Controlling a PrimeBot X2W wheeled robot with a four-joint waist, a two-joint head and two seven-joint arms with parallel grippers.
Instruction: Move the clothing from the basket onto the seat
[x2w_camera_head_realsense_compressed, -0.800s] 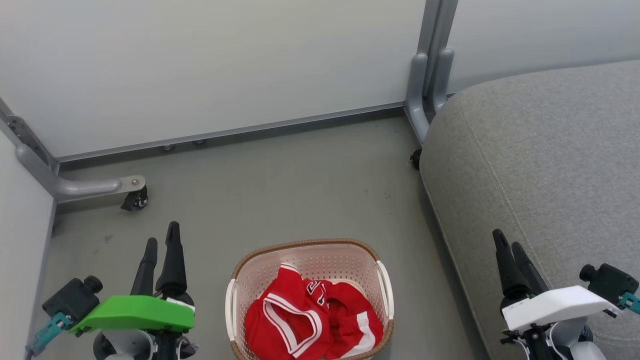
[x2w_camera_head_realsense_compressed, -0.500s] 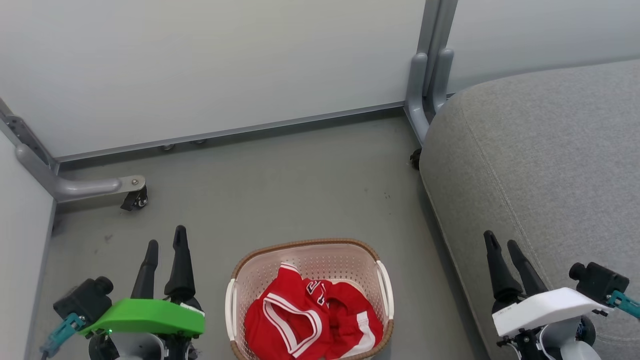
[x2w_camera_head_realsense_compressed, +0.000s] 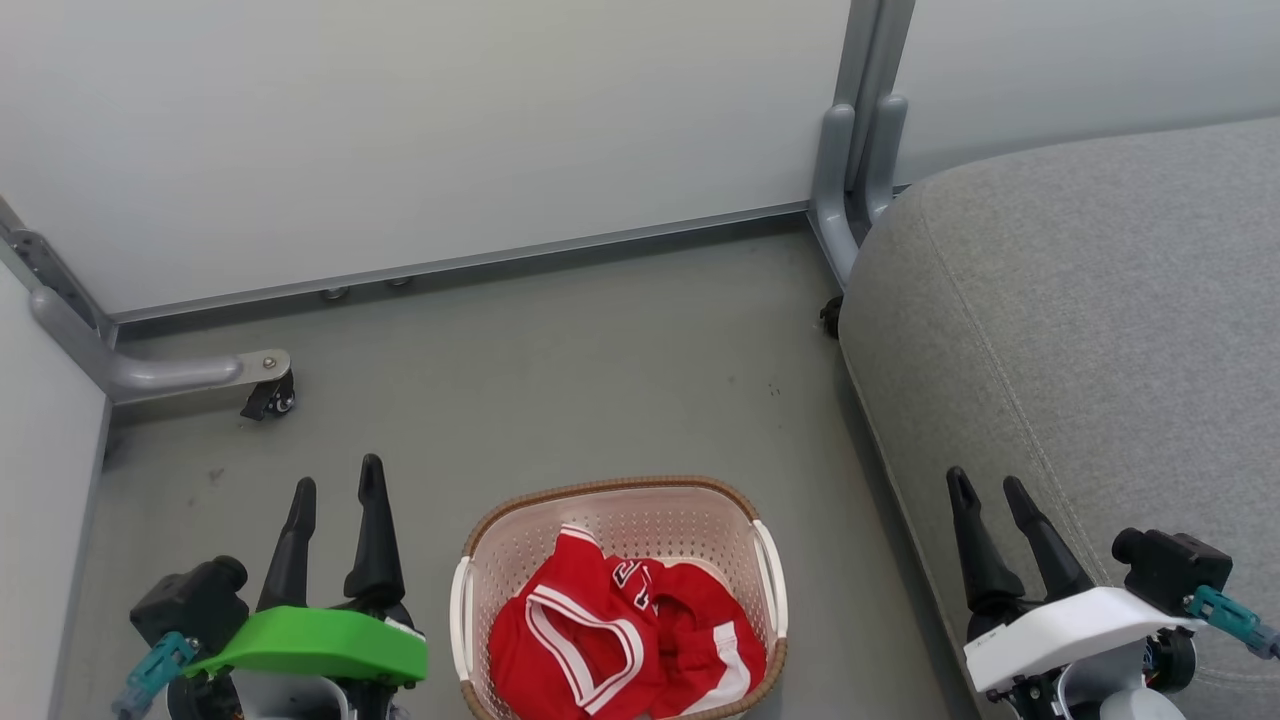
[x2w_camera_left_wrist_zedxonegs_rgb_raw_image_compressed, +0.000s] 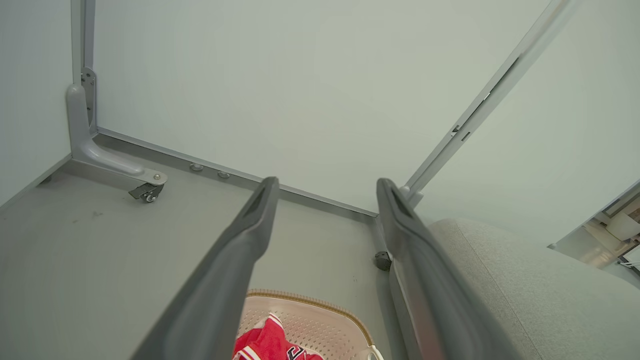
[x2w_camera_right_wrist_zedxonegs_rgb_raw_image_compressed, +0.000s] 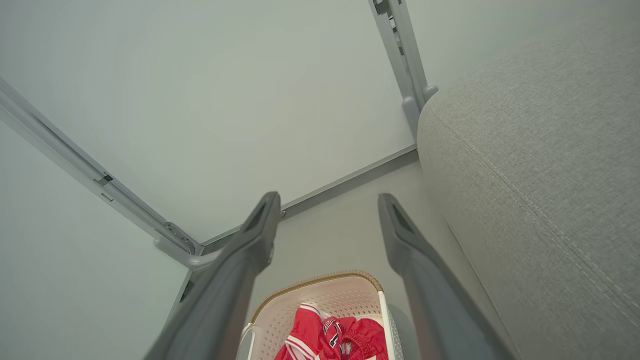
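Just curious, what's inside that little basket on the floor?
Red clothing with white trim lies bunched in the basket. It hides most of the bottom, so anything underneath cannot be seen.

A lab-style test bay, not a lived-in room: pale partition panels (x2w_camera_head_realsense_compressed: 420, 130) on grey metal feet (x2w_camera_head_realsense_compressed: 170, 372) with castor wheels (x2w_camera_head_realsense_compressed: 270, 398) enclose a grey floor (x2w_camera_head_realsense_compressed: 560, 380), a sofa seat (x2w_camera_head_realsense_compressed: 1080, 330) along its right edge.

The basket (x2w_camera_head_realsense_compressed: 655, 528) is cream perforated plastic, its rim brown and woven-looking. The clothing (x2w_camera_head_realsense_compressed: 590, 640) is smooth red cloth. The seat (x2w_camera_head_realsense_compressed: 1080, 320) is matt, coarse-weave grey fabric. The floor (x2w_camera_head_realsense_compressed: 560, 380) is smooth, matt; the frame (x2w_camera_head_realsense_compressed: 838, 170) grey metal.
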